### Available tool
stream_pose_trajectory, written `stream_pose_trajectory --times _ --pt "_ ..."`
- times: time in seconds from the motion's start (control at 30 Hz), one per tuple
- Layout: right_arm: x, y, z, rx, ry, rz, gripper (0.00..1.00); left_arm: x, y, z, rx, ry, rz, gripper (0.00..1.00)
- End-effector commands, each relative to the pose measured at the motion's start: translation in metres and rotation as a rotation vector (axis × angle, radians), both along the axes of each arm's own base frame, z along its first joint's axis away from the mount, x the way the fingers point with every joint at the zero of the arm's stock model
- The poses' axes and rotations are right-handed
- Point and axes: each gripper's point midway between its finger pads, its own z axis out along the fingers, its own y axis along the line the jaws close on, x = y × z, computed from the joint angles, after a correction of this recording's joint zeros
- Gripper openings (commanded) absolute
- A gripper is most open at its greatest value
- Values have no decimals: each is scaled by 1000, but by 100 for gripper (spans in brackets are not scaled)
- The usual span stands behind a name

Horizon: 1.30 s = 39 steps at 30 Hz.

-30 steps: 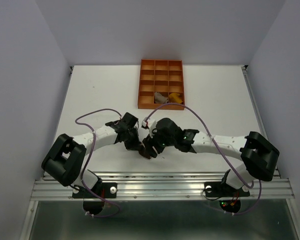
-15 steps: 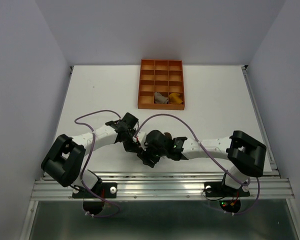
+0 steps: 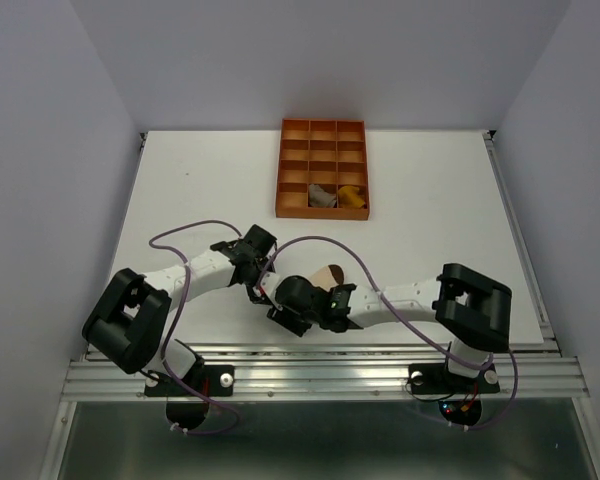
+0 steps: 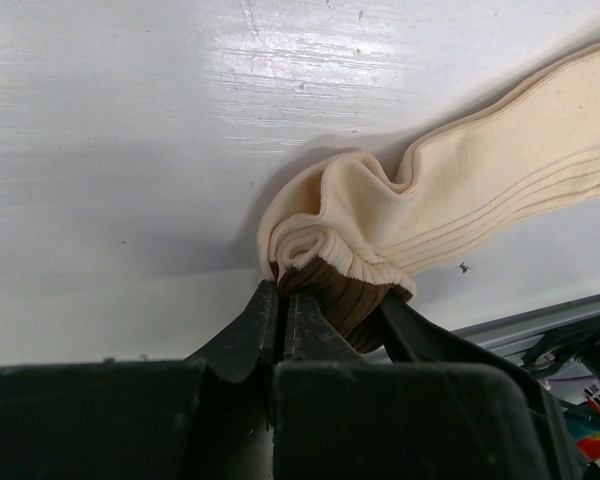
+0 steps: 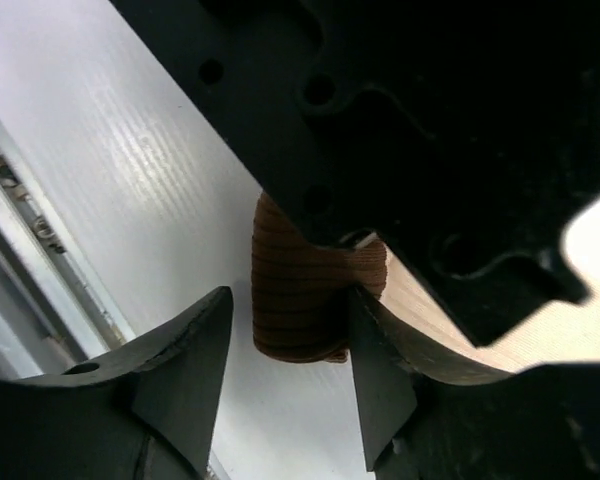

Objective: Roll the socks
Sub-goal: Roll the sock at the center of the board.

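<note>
Your right gripper has lowered and turned above the tabletop; jaws half open, holding nothing, it straddles the brown rolled end of the cream sock, which the left gripper pinches shut. Close squarely, keeping the roll snug

The sock is showing soft, matt cream knit, its brown cuff finely ribbed. The white tabletop is gleaming, faintly streaked and scuffed. The fingers are looking like smooth matt black plastic; the tray is looking like matt orange plastic.
</note>
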Motion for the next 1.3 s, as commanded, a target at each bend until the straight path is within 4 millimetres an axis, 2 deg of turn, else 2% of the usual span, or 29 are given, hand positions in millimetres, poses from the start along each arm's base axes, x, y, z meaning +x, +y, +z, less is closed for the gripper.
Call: stream_pose_trajectory --times 0.0,0.1,0.23,0.33,0.43,0.5,0.63,0.87,1.0,1.2,1.27 --pt "4 -12 -24 -108 -56 -56 53 -10 -9 12 -53 35 -11 0" --pt "12 -21 -30 -130 -81 -132 33 -7 -14 21 -96 18 -2 1" --pt "13 -29 -36 -147 -92 -191 10 -1 -15 35 -129 -31 14 15" --pt "9 -30 -39 -142 -60 -206 1 3 -13 41 -145 -65 26 22" --pt "2 -22 -32 -96 -17 -203 1 10 -11 49 -151 -119 38 32" --pt "-2 -16 -27 -67 7 -193 1 14 -9 55 -148 -147 47 33" --pt "-9 -9 -21 -13 104 -185 1 20 5 52 -89 -176 86 34" --pt "0 -16 -12 83 262 -252 1 32 19 54 -87 -227 150 34" --pt "-6 -17 -14 126 377 -245 1 38 29 53 -72 -243 183 34" --pt "5 -22 -14 194 488 -308 1 43 29 53 -87 -264 176 34" --pt "4 -33 -23 187 531 -368 1 43 29 55 -95 -273 168 34"
